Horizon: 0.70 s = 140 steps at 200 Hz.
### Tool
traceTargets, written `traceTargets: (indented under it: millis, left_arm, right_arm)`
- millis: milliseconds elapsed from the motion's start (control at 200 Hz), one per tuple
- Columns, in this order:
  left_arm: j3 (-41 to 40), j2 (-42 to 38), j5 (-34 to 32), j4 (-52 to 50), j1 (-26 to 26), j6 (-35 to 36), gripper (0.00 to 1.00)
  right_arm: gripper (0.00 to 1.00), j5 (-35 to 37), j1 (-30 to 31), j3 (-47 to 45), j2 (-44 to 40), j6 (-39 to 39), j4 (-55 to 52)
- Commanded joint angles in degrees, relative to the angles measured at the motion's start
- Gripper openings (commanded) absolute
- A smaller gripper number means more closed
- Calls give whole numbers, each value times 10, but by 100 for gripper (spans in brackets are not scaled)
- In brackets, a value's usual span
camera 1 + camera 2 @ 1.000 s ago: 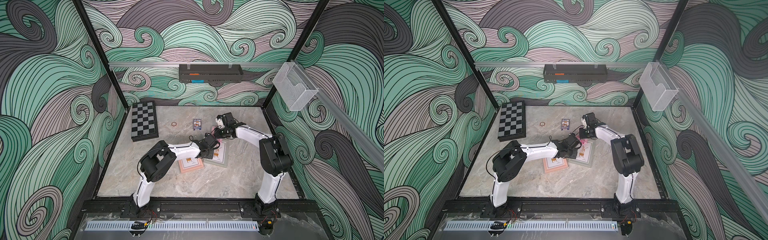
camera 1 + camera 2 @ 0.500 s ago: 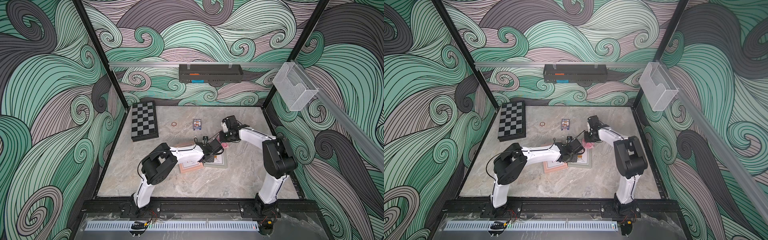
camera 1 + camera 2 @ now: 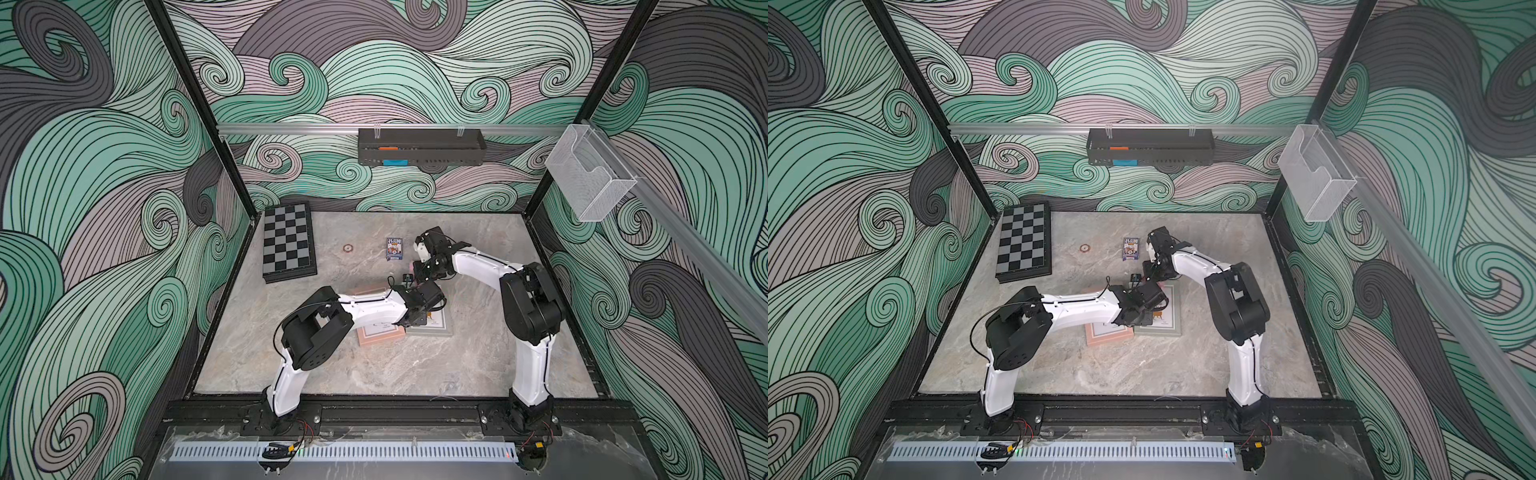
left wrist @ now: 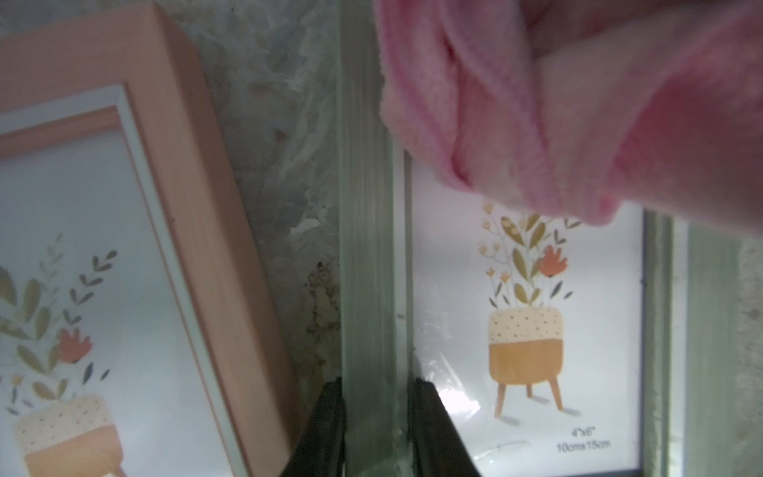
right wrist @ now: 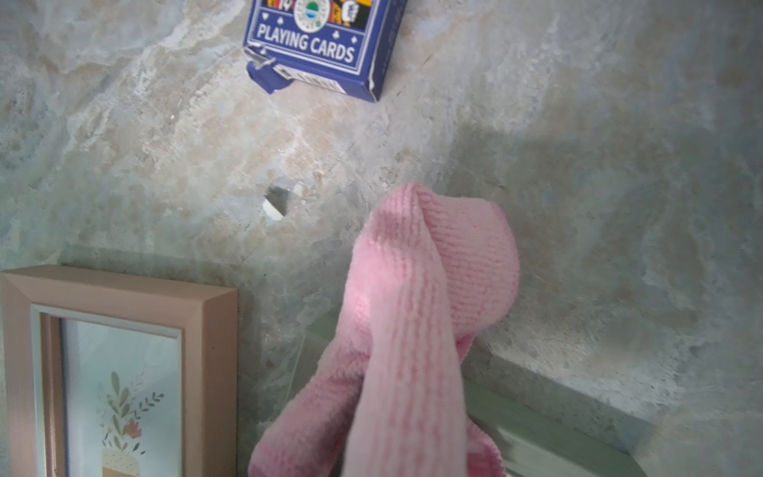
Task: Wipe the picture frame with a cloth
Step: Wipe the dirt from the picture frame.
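Two picture frames lie flat mid-table in both top views: a green picture frame (image 3: pixel 441 329) (image 3: pixel 1173 322) and a pink one (image 3: pixel 376 336) beside it. My left gripper (image 4: pixel 373 429) is shut on the green frame's side rail (image 4: pixel 365 247), one finger (image 4: pixel 328 417) on each side of it. The pink cloth (image 4: pixel 516 124) (image 5: pixel 417 330) hangs bunched from my right gripper (image 3: pixel 419 270), which is shut on it; the fingers are hidden behind the fabric. The cloth's lower end covers the far end of the green frame's glass (image 4: pixel 598 330).
A box of playing cards (image 5: pixel 318 45) (image 3: pixel 394 248) lies just beyond the cloth. A chessboard (image 3: pixel 286 243) sits at the back left, with a small ring (image 3: pixel 348 248) between them. A black shelf (image 3: pixel 419 147) and a clear bin (image 3: pixel 590 174) hang on the walls.
My right gripper swung to the right with the cloth and has come back left. The left arm and the green frame have shifted slightly toward the front.
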Motion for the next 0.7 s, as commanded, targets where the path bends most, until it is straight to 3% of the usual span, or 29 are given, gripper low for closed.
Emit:
traceTargets:
  millis: [0, 185, 435, 695]
  left_arm:
    - [-10, -14, -26, -50, 0, -5, 9]
    - [4, -4, -29, -58, 0, -6, 10]
    - [29, 22, -28, -57, 1, -19, 10]
    - [60, 47, -35, -63, 7, -23, 9]
  right_arm:
    - [0, 32, -46, -40, -21, 7, -24]
    - [0, 73, -92, -90, -114, -8, -24]
    - [0, 22, -93, -95, -106, 5, -37]
    - [0, -10, -79, -206, -170, 35, -26]
